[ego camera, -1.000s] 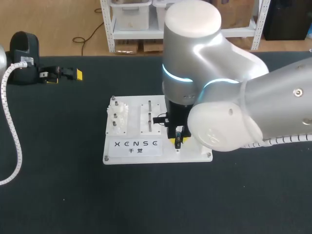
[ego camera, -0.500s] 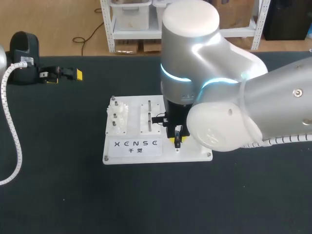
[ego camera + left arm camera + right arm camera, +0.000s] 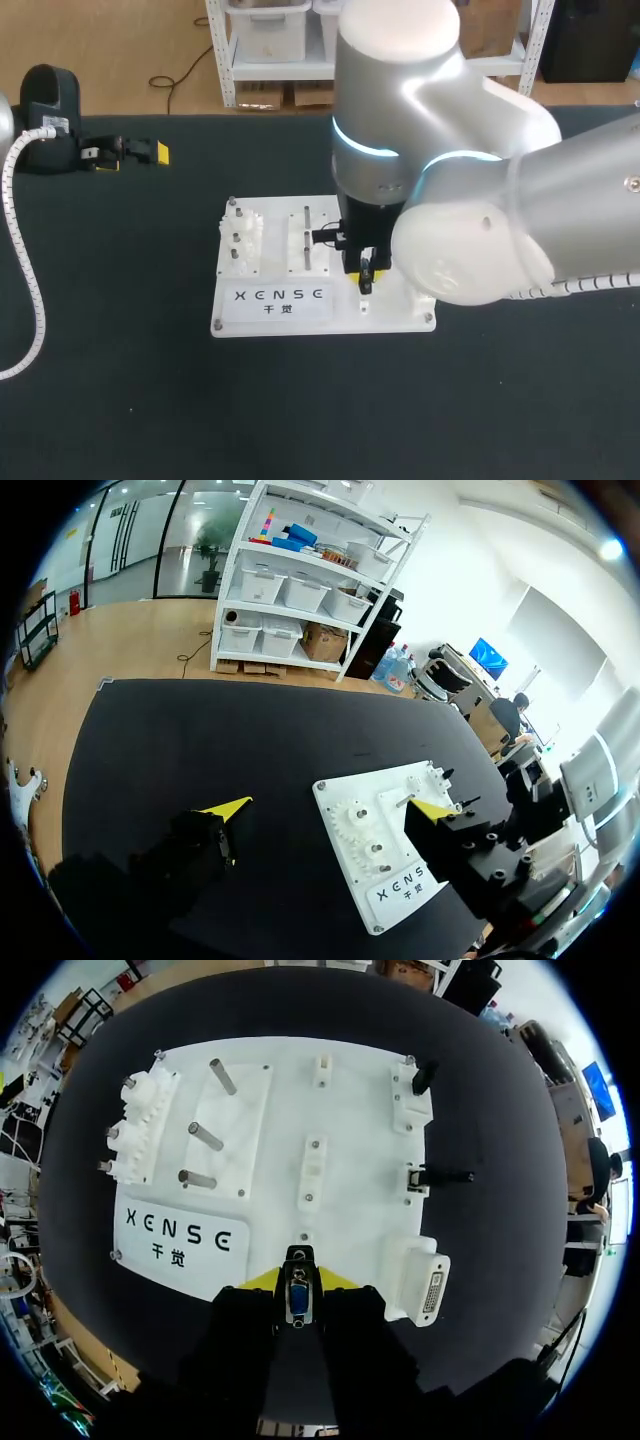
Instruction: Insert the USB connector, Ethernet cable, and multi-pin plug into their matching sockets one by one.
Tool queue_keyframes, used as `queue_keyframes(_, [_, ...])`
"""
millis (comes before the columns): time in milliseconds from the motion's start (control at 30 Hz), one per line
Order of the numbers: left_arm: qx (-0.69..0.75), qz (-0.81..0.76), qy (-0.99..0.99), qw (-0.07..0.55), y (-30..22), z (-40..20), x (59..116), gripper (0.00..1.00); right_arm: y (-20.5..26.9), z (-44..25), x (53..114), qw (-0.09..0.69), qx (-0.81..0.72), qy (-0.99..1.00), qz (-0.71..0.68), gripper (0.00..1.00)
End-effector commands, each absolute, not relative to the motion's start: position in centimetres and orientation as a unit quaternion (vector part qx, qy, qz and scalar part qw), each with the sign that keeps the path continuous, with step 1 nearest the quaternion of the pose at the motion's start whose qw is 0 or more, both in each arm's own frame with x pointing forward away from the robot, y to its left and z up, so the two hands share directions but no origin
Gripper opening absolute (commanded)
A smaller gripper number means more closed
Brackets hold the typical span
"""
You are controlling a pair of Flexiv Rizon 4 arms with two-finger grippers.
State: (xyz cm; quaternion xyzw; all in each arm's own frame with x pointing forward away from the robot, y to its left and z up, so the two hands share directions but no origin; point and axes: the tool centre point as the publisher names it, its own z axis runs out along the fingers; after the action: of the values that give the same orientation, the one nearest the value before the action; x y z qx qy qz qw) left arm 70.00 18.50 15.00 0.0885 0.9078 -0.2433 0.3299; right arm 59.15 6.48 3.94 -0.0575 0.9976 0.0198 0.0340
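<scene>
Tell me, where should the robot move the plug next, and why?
Probably slide the right pincer sideways toward the white socket at the corner of the board. The plug is clamped in it but sits beside that many-holed socket, not over it, so it needs lining up first.

This is a robotics lab bench set up for connector-fitting trials. A table (image 3: pixel 120 380) under a dark cloth carries at its middle a white practice board (image 3: pixel 225 318) with printed lettering, upright metal pegs (image 3: pixel 307 235), white gears (image 3: pixel 243 240) toward nine o'clock, and a white multi-pin socket block (image 3: pixel 420 1280) at the board's edge. Two robot arms serve it: the right arm (image 3: pixel 480 200) enters from three o'clock and holds a multi-pin plug (image 3: pixel 298 1295) over the board; the left arm (image 3: pixel 48 105) sits at ten o'clock.
</scene>
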Motion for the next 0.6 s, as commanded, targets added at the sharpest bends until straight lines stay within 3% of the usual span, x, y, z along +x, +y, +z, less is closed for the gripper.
queue_keyframes(33, [0.089,-0.243,0.908,0.33,18.5,15.0,70.0,1.0,5.7,5.1,58.7,0.039,-0.056,0.997,0.021,0.0])
queue_keyframes(600, [0.089,-0.243,0.908,0.33,18.5,15.0,70.0,1.0,1.4,7.2,58.7,0.039,-0.036,0.999,0.01,0.0])
